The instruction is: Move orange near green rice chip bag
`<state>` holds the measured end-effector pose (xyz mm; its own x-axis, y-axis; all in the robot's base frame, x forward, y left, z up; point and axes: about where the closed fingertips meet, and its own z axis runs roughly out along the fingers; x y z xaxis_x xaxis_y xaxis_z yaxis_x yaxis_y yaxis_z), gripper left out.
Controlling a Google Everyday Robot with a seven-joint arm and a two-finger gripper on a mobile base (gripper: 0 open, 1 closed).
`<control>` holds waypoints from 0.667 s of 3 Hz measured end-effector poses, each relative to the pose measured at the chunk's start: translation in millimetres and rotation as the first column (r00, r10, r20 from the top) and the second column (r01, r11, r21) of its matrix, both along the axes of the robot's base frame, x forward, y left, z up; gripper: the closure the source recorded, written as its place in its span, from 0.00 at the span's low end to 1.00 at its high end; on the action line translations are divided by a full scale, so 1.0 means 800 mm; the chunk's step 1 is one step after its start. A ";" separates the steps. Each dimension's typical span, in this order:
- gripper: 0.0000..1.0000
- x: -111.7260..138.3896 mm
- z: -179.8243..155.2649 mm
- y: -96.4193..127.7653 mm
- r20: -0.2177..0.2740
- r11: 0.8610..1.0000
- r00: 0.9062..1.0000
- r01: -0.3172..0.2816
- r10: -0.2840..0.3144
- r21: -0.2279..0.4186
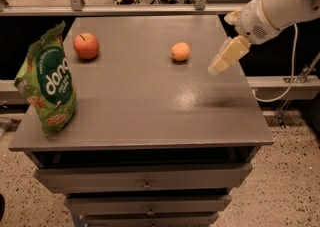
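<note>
Green rice chip bag (47,78), upright at left edge of surface (150,111): dark green oval carries large white lowercase word "dang", letters running up along bag. Smaller white line beside it: too small to read. Claw (217,67) over surface's right side, just right of orange (180,51): no lettering readable on it.

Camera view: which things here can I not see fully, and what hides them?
- The arm: cut off by the top and right edges. Only its end with the pincer shows, hanging over the table's right side, right of the orange.
- The green chip bag: its back is hidden by its own front, and the small print is too small to read.
- The drawers: the lowest is cut off by the bottom edge.
</note>
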<state>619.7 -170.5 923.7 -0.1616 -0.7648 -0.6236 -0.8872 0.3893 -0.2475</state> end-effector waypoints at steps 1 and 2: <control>0.00 0.062 -0.032 0.017 -0.003 0.987 0.999 0.041 -0.041 0.156; 0.00 0.091 -0.048 0.037 -0.002 0.969 0.999 0.049 -0.050 0.243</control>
